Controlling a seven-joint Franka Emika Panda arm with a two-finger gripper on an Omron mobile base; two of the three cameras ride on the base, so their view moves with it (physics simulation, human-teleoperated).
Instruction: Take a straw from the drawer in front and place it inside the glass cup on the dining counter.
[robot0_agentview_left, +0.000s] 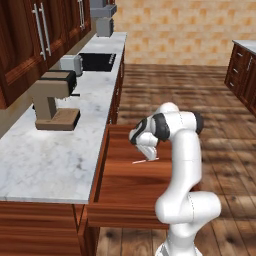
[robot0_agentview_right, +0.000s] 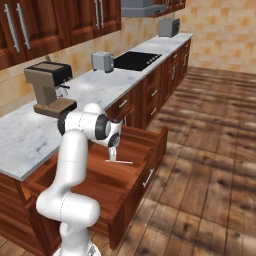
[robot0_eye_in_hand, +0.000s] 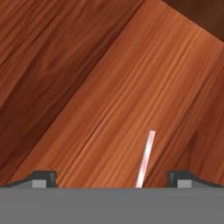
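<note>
Wide-open pincer (robot0_eye_in_hand: 112, 179) hovers over the straw (robot0_eye_in_hand: 146, 158) lying in the drawer (robot0_agentview_left: 125, 195), holding nothing.

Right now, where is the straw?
The straw lies flat on the floor of the open drawer, directly under the end effector; in the hand view it sits between the fingertips, nearer the right one.
</note>
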